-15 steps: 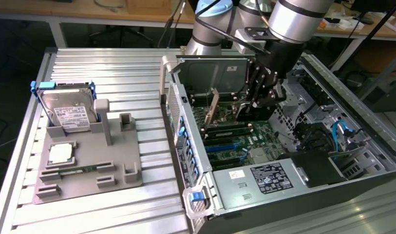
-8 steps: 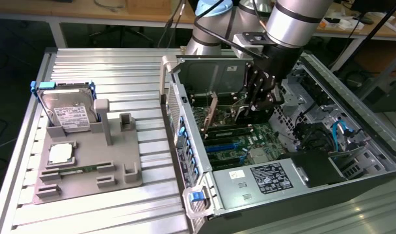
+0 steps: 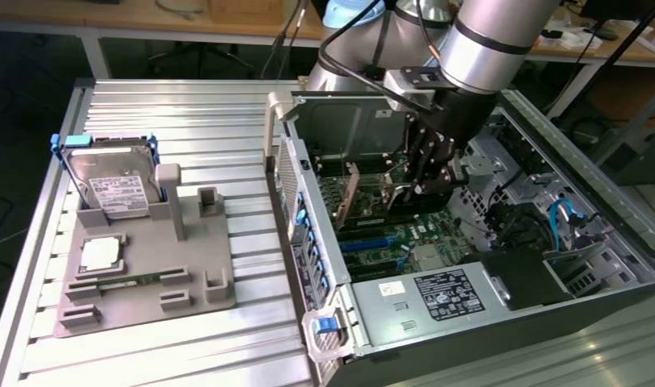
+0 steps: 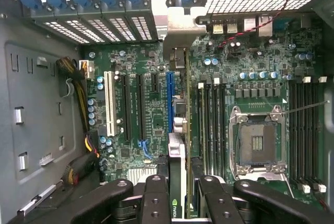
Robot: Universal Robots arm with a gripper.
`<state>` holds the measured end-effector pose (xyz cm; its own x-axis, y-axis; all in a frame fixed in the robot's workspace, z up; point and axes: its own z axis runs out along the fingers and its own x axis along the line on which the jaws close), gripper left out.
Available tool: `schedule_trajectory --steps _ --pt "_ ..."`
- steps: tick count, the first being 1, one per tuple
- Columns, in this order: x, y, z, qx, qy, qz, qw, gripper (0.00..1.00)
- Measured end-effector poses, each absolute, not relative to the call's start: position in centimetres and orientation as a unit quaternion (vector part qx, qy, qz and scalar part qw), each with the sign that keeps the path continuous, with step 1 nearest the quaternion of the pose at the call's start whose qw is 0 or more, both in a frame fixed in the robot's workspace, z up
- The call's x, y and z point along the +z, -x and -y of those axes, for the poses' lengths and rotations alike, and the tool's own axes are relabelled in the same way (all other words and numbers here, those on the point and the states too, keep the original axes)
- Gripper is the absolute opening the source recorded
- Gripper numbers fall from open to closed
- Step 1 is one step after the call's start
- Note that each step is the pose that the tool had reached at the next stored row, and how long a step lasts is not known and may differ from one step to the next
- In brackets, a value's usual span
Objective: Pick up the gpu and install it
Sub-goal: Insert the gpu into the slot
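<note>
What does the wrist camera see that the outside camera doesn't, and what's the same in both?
Wrist view: the gpu edge-on, clamped by the gripper, plus the bare processor socket.
Exterior view: the hard drive and memory stick on the grey holder beside the computer case, and the power supply.
Both: the green motherboard inside the case, with the gripper above it.
</note>
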<state>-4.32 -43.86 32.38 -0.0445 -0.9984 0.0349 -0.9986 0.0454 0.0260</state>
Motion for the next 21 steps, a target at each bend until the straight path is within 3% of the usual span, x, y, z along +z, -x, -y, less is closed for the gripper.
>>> schedule_trajectory --steps 10,21 --pt "31.9 4.4 44.1 0.003 -0.691 0.723 0.022 0.27" --pt "28.6 6.6 44.3 0.003 -0.691 0.723 0.022 0.27"
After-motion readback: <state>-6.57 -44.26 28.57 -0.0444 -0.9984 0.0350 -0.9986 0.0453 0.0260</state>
